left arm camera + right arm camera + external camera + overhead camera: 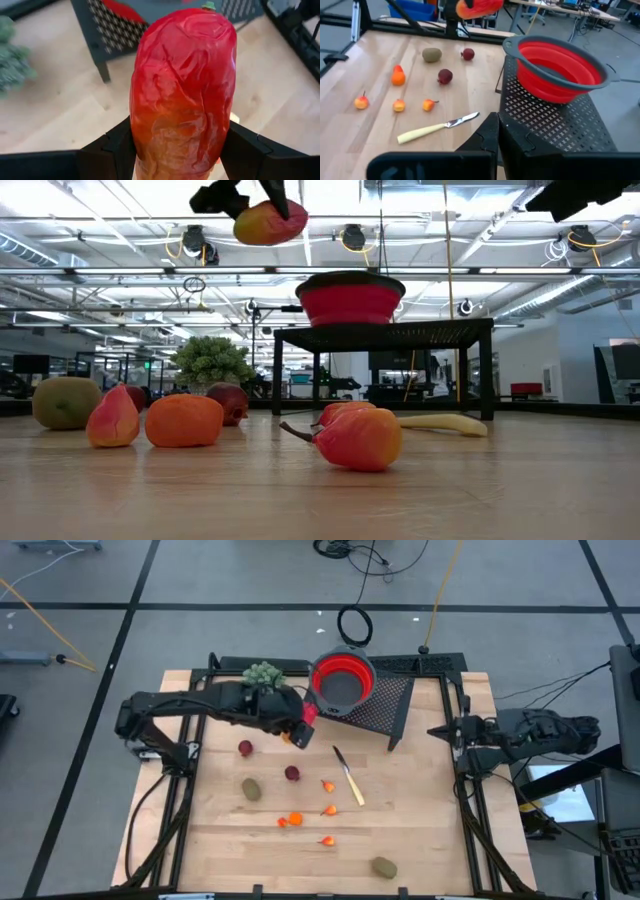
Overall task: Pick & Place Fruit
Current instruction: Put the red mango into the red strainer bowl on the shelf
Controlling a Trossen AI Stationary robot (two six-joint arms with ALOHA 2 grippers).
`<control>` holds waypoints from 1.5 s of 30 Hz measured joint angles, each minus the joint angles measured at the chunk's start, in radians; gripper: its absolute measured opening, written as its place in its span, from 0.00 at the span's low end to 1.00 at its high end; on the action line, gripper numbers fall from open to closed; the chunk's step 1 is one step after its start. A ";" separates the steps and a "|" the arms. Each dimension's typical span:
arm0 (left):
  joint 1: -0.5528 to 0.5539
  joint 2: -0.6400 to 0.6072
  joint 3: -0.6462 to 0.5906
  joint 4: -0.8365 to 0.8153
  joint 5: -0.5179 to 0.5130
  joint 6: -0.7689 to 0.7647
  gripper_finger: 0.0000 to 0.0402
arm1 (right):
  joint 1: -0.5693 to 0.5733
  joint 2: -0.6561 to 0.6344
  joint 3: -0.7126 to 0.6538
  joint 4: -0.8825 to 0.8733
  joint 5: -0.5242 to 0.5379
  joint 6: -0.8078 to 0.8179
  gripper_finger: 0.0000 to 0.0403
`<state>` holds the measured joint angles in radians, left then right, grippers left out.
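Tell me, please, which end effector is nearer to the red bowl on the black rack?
Left. The left end effector, shut on the red-orange fruit, hangs just beside the red bowl. The right end effector, shut, waits farther off at the table's right edge.

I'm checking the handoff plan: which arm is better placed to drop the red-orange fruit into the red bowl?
Left. The left gripper already holds the red-orange fruit in the air, just beside the red bowl on the black rack. The right gripper waits shut at the table's right edge, holding nothing.
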<state>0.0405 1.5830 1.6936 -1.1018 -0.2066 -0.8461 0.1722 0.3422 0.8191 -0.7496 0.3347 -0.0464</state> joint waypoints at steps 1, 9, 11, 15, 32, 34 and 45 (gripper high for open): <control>0.008 -0.007 0.000 0.001 -0.005 0.008 0.56 | 0.000 -0.013 -0.011 0.007 0.000 0.010 0.00; 0.083 -0.014 0.000 0.045 -0.011 0.098 0.56 | 0.000 -0.111 -0.101 0.044 -0.080 0.052 0.00; 0.100 -0.014 0.000 0.080 -0.011 0.133 0.56 | 0.000 -0.130 -0.119 0.045 -0.079 0.071 0.00; 0.133 -0.014 0.000 0.137 -0.009 0.207 0.56 | 0.000 -0.164 -0.157 0.052 -0.079 0.091 0.00; 0.229 -0.014 0.000 0.414 -0.006 0.478 0.56 | 0.000 -0.187 -0.188 0.088 -0.079 0.168 0.00; 0.243 -0.014 0.000 0.448 -0.004 0.500 0.56 | 0.000 -0.187 -0.188 0.088 -0.079 0.185 0.00; 0.334 0.018 0.001 0.584 0.123 0.530 0.56 | 0.000 -0.187 -0.235 0.227 -0.077 0.194 0.00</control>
<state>0.3745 1.6013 1.6943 -0.5176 -0.0836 -0.3157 0.1722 0.1551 0.5842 -0.5223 0.2577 0.1475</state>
